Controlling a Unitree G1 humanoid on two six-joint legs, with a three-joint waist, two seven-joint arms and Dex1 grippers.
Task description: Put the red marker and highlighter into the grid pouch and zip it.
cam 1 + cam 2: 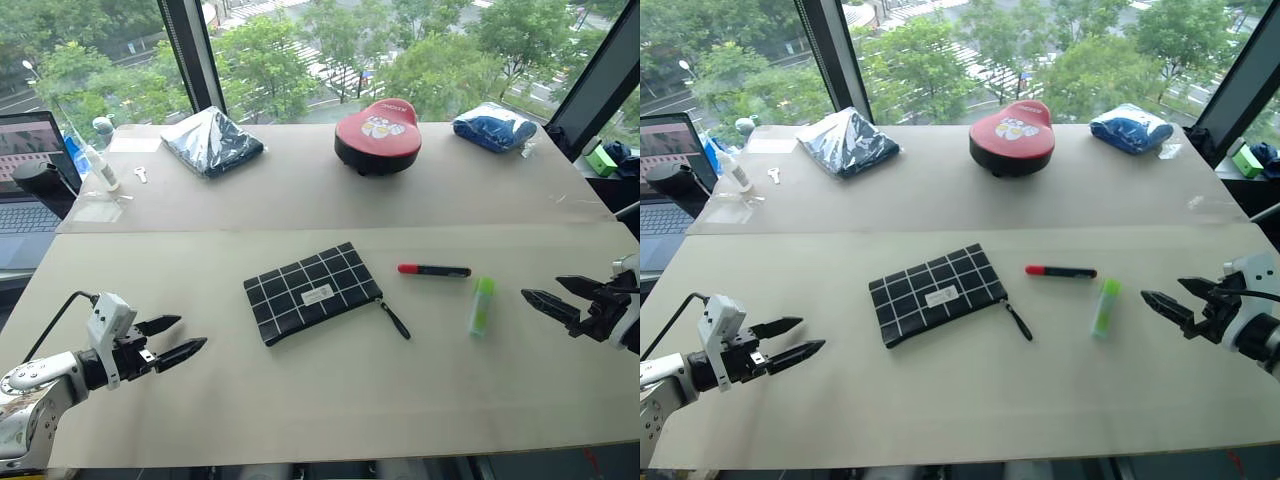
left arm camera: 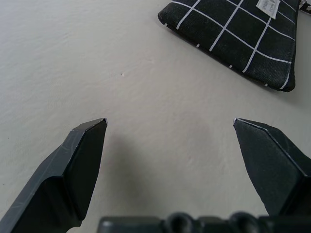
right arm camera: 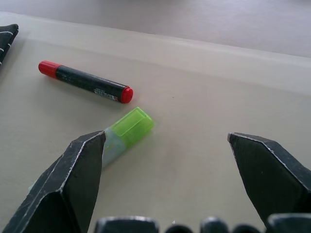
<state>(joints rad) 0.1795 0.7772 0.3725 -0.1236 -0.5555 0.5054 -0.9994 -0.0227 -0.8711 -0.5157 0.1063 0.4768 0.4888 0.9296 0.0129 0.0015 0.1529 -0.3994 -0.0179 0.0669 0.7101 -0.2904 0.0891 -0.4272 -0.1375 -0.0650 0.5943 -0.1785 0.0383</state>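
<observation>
Hovering apart, left gripper (image 1: 170, 339), right gripper (image 1: 552, 296), jaws spread

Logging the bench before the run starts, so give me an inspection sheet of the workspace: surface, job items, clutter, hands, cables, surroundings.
Surface: beige table, two sheets meeting at a seam.
Job's things: grid pouch flat at centre, pull cord toward the pens; whether zipped, cannot tell. Red marker beside it, highlighter nearer the right hand; all apart, untouched.
Clutter: at the far edge, dark wrapped bundle, red round case, blue wrapped bundle; small bottle and key far left.
Hands: left hand open, empty, above the table; right hand open, empty, pointing at the highlighter.
Cables: black cable on the left arm.
Surroundings: laptop left, windows over trees.
</observation>
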